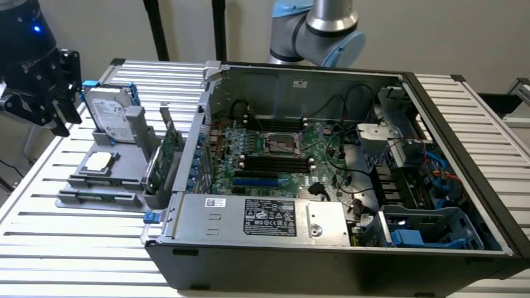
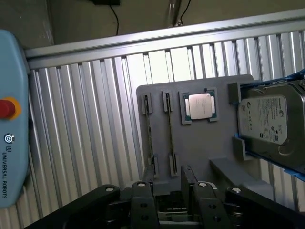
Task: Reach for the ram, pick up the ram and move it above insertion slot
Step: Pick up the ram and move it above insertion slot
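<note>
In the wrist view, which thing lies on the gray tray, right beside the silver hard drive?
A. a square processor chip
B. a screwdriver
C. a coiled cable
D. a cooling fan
A: a square processor chip with a silver top sits in a pocket of the gray tray, next to the silver hard drive.

Exterior view angled down, wrist view overhead, both showing tray (image 1: 124, 169) (image 2: 205, 143)

Black claw (image 2: 165, 185), grey tray (image 2: 205, 148), silver hard drive (image 2: 267, 124) — green motherboard (image 1: 321, 144)
</note>
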Controlling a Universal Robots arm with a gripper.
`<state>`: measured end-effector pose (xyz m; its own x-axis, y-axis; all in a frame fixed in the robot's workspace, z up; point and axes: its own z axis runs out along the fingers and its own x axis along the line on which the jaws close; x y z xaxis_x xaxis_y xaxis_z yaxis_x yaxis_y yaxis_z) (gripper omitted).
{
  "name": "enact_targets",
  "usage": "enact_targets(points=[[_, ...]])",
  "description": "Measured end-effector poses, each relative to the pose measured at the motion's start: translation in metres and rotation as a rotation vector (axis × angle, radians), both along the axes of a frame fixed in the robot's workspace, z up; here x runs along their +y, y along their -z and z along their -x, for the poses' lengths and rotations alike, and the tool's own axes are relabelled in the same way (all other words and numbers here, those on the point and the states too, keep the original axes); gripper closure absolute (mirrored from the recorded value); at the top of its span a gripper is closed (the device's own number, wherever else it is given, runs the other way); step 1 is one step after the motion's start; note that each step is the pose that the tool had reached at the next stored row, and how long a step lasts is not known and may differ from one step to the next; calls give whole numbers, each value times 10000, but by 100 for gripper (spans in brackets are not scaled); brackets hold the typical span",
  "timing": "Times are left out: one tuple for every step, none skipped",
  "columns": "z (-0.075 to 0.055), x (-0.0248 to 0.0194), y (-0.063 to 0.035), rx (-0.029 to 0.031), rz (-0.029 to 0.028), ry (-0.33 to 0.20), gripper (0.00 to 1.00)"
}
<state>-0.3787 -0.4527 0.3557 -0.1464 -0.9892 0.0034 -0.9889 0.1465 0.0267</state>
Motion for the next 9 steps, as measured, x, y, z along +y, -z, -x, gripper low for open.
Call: enact_targets(points=[[0,0,0,0,0,-40,64],[0,0,2,0,0,-79,64],[-1,0,8,-2,-2,-126,64],[0,-1,16,-1,-1,-172,64],[1,-2,30,0,1,-230,64],[1,-3,48,0,0,-299,64],[1,-5,65,0,0,-377,64],[0,-6,83,0,1,-475,64],[0,-7,103,0,0,-595,64]])
